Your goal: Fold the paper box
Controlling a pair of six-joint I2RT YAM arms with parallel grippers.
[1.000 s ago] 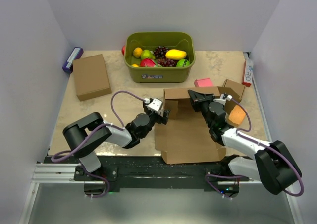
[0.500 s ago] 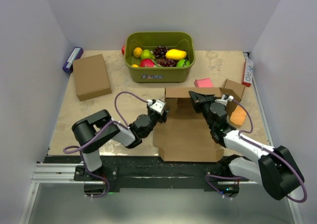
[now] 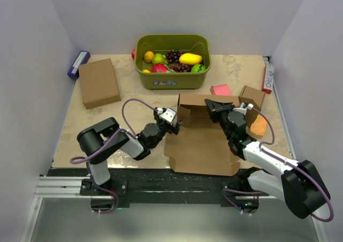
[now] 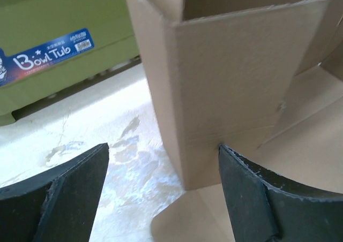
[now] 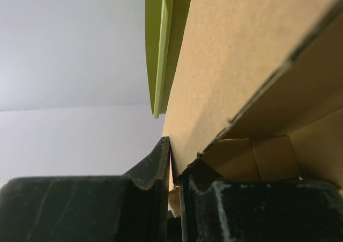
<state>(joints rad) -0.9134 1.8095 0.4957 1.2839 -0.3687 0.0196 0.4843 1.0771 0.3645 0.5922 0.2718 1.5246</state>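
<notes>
The paper box (image 3: 201, 143) lies open on the table, its back wall and left side flap raised. My left gripper (image 3: 174, 119) is open at the box's left corner. In the left wrist view the raised flap (image 4: 236, 81) stands between the fingers of that gripper (image 4: 162, 148): the right finger (image 4: 252, 194) touches its lower edge and the left finger (image 4: 59, 199) stays clear over bare table. My right gripper (image 3: 214, 106) is shut on the top edge of the back wall. The right wrist view shows this gripper (image 5: 177, 161) pinching that cardboard panel (image 5: 241, 54).
A green tub (image 3: 172, 77) of fruit stands behind the box. A flat cardboard rectangle (image 3: 98, 82) lies at the back left beside a purple object (image 3: 78, 63). A small cardboard cube (image 3: 253, 96), a pink block (image 3: 219, 90) and an orange piece (image 3: 258, 126) sit to the right.
The box has shifted slightly left and turned a little, and its left flap stands more upright. The left arm's elbow has swung in. The right gripper keeps its hold.
</notes>
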